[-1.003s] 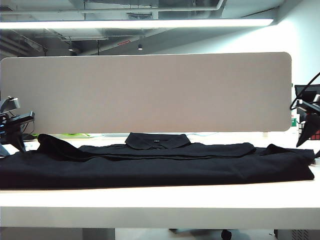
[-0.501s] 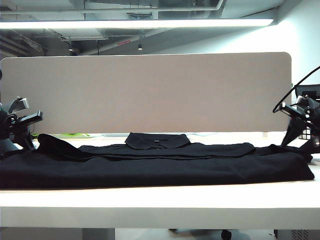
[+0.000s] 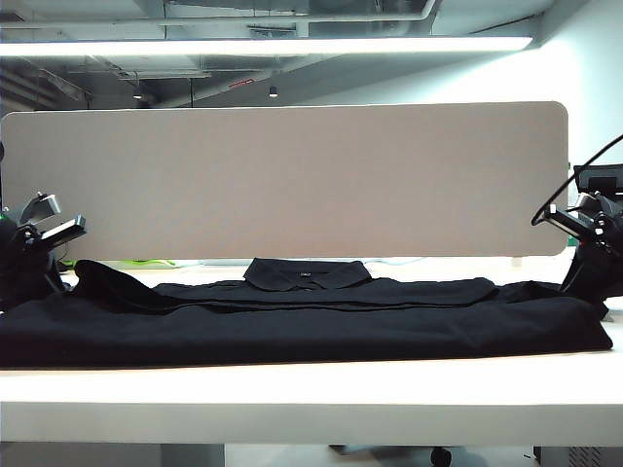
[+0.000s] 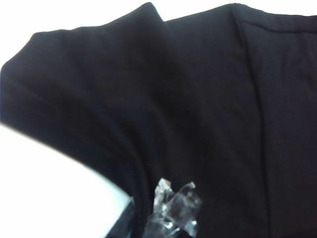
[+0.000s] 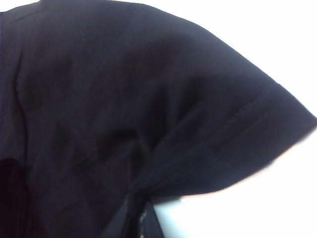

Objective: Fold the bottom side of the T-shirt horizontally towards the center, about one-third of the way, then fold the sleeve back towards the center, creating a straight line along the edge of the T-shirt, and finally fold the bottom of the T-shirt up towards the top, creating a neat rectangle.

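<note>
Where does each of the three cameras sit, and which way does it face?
Exterior view: low at the table's front edge, facing the grey partition; both arms show at the sides.
Left wrist view: looks down at a sleeve of the T-shirt; left gripper shut on cloth.
Right wrist view: over the other sleeve; right gripper barely visible.
All share the T-shirt.

You've got a plain black T-shirt (image 3: 311, 326), no pattern showing, on a white table (image 3: 311, 394). Beige-grey divider (image 3: 282, 180) across mid frame. Both grippers black: left (image 3: 39, 255), right (image 3: 586, 248).
</note>
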